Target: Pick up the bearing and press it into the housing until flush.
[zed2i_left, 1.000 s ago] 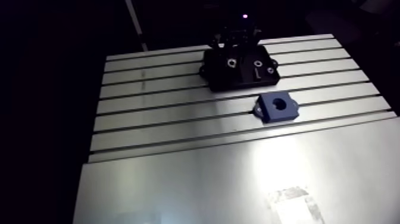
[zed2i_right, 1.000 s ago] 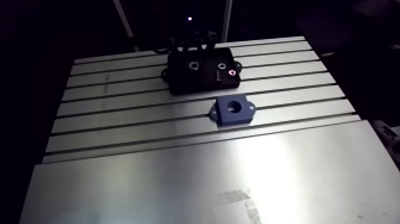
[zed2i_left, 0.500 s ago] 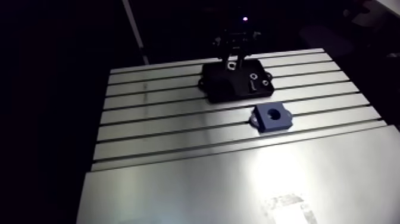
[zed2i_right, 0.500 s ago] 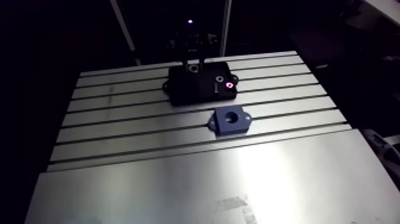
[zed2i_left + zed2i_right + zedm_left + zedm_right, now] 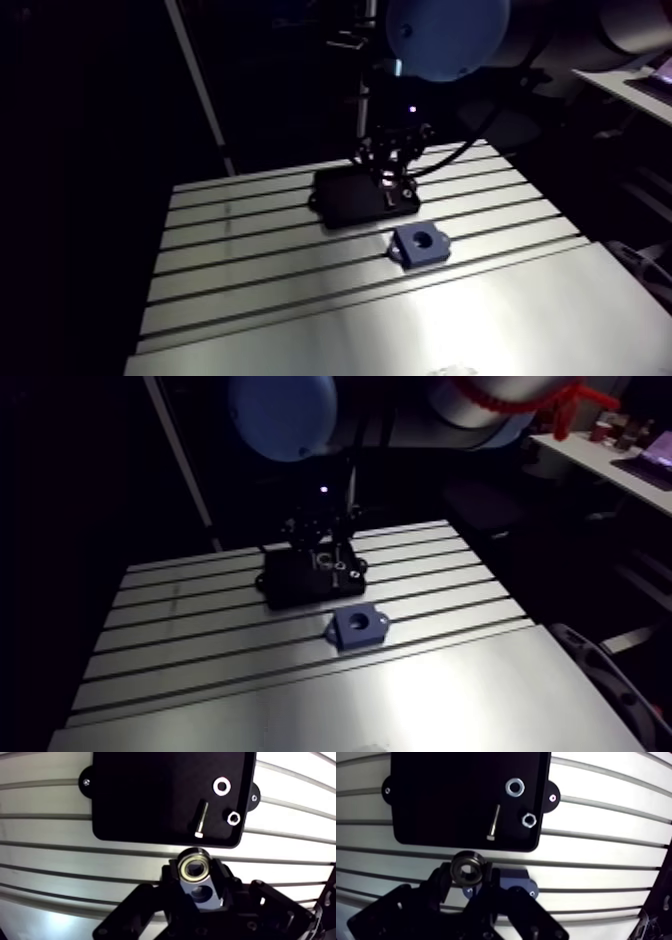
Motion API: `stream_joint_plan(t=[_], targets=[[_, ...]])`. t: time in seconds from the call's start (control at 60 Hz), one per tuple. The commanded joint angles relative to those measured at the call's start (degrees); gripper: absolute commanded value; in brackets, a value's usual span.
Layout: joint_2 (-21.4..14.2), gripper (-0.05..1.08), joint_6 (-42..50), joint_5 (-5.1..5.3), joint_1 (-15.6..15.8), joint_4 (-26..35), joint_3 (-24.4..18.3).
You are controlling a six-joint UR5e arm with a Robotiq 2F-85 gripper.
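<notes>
In the wrist view my gripper (image 5: 195, 868) is shut on the bearing (image 5: 195, 864), a steel ring with a brass-coloured shield, held between the two dark fingers (image 5: 169, 876). Under the fingers shows part of the blue housing (image 5: 522, 884) with its round bore, lying on the slotted table. Ahead of the gripper is the black tray (image 5: 150, 797). In the arm view the gripper (image 5: 394, 168) hangs above the tray's (image 5: 352, 197) far right part, and the housing (image 5: 420, 243) lies just in front of the tray.
The tray holds a bolt (image 5: 200, 819), a washer (image 5: 222, 785) and a nut (image 5: 233, 817). The slotted aluminium table (image 5: 250, 250) runs to the left and passes into a smooth plate (image 5: 420, 335) at the front.
The gripper came down on the bearing in the tray, shut on it and has lifted it clear. The arm view has shifted with the arm; tray and housing lie where they were.
</notes>
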Motion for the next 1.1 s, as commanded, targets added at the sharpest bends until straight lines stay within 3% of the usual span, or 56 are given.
stream_joint_plan(t=[0.017,0.333,1.1], targets=[[-3.5,0.72,-3.39,-0.03,-2.11,-0.24,4.43],[-4.85,0.72,-5.21,-0.03,-5.76,-1.98,8.87],[-5.04,0.73,-3.97,-0.03,-7.84,-5.62,13.37]])
